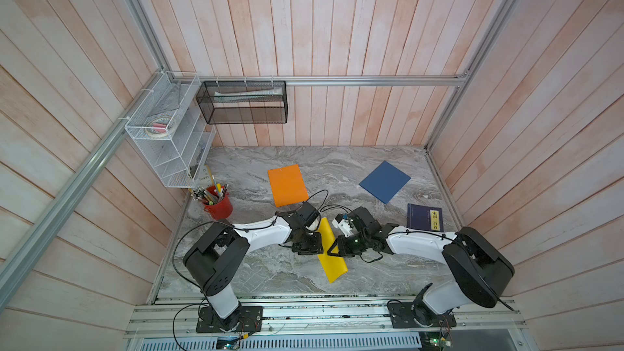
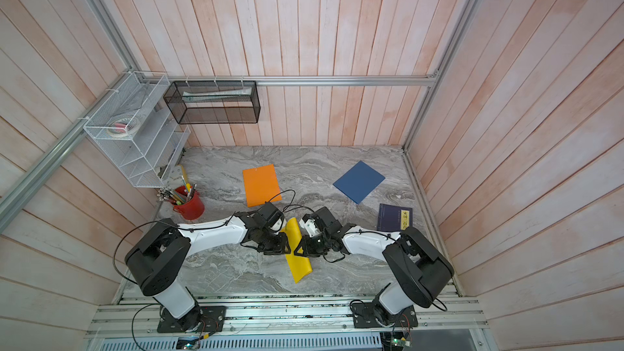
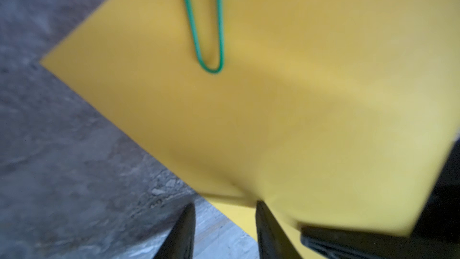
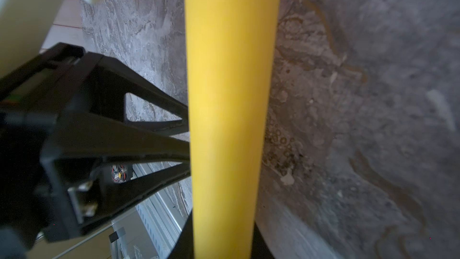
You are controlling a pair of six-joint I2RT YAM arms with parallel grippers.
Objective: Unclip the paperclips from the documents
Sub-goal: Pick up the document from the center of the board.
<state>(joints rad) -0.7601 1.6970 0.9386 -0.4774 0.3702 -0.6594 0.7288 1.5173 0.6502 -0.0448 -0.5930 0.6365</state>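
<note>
The yellow document (image 1: 332, 261) (image 2: 297, 261) lies between both arms, its far end lifted and curled. In the left wrist view a green paperclip (image 3: 206, 33) sits clipped on the yellow document (image 3: 273, 120). My left gripper (image 3: 225, 232) (image 1: 320, 246) is open at the sheet's edge, with table showing between its fingers. My right gripper (image 4: 221, 242) (image 1: 334, 249) is closing on the curled yellow document (image 4: 229, 95). The orange document (image 1: 287, 185) and the blue document (image 1: 385, 182) lie flat farther back. Any clips on them are too small to make out.
A red cup of pens (image 1: 218, 205) stands at the left. A navy book with a gold label (image 1: 424, 217) lies at the right. A white wire rack (image 1: 169, 130) hangs on the left wall and a black mesh basket (image 1: 243, 102) on the back wall.
</note>
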